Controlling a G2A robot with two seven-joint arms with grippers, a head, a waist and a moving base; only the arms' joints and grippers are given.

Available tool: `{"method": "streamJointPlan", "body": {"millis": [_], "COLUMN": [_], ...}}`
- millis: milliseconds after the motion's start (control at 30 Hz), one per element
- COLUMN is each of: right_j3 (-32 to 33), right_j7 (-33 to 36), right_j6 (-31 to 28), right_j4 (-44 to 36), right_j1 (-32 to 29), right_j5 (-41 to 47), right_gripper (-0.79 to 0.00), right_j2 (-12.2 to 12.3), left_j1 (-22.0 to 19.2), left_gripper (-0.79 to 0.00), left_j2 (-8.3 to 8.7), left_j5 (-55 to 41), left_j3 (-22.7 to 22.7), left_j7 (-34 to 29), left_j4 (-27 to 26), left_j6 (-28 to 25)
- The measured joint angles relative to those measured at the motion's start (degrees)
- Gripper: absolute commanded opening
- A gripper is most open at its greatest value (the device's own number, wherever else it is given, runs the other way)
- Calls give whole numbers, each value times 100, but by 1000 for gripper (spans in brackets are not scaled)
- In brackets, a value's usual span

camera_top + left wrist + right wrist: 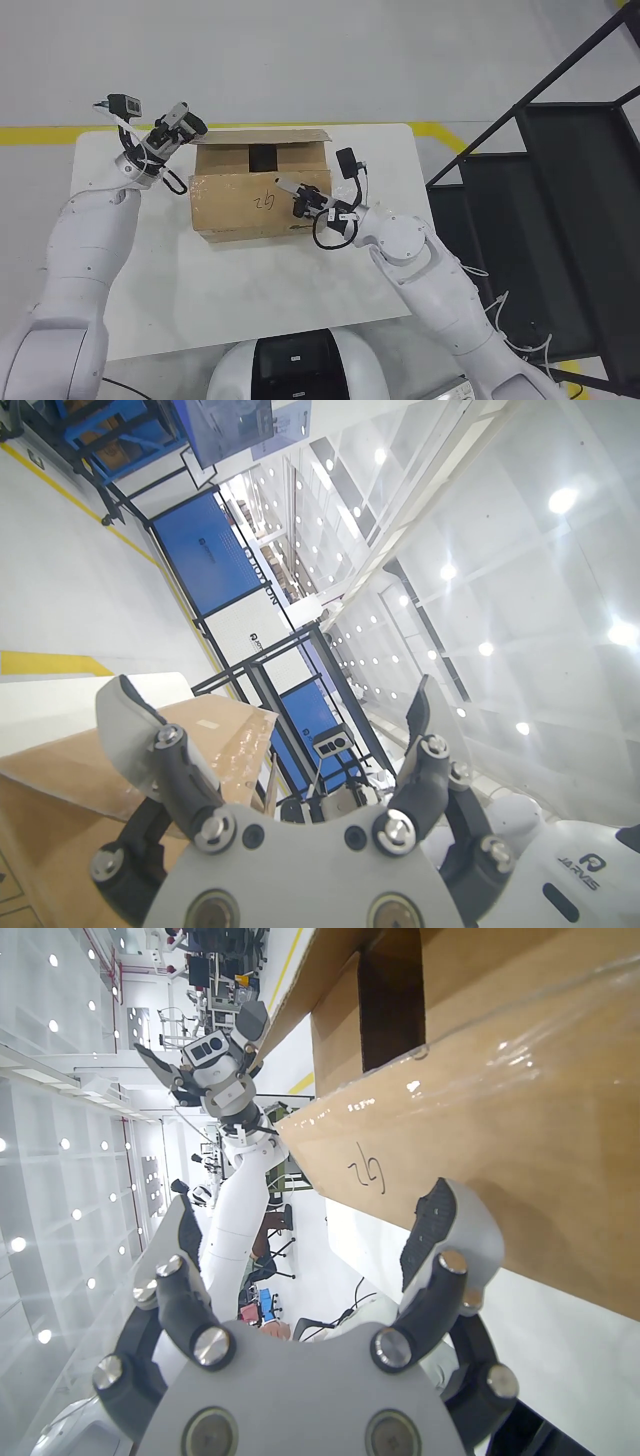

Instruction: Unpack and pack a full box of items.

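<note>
White table (250, 300): one cardboard box (240, 205), centre-far, top flaps partly shut; left gripper (189, 121) spread beside its far-left corner; right gripper (289, 195) spread at near flap, likely to close it

**Robot body, two-armed.**
- Left arm (88, 235) and right arm (415, 245): glossy white rounded shells, segmented at the joints.
- Torso (250, 375): white, with a black inset panel.
- Black cable (322, 238): looped at the right wrist.
- Left wrist camera (125, 103) and right wrist camera (347, 162): small dark boxes.
- Left end effector (274, 700): pale grey base plate, black linkages, silver screw heads (400, 827), two brass-coloured round insets, curved grey fingers (117, 720).
- Right end effector (310, 1208): same build, with black textured pads (425, 1228).
- Wrist shell (580, 865): white, with dark print.
</note>
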Motion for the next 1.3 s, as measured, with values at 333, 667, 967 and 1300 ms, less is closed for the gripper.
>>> {"method": "streamJointPlan", "body": {"millis": [333,667,967,1300], "right_j3": [28,-10,-68,26], "right_j7": [-377,-887,-1099,-1110], "right_j6": [166,370,260,63], "right_j4": [117,318,396,526], "right_j1": [55,159,238,267], "right_j5": [-61,-447,-406,-342], "right_gripper": [0,0,0,0], "right_j2": [-20,-47,-98,-115], "left_j1": [240,308,224,95], "left_gripper": [0,0,0,0], "left_j2": [271,492,617,744], "left_j5": [-308,-248,-316,288], "left_j3": [152,393,703,1105], "left_j7": [-737,-1273,-1603,-1193], "left_j4": [-566,-1027,-1217,-996], "left_j6": [737,1275,1605,1195]}}
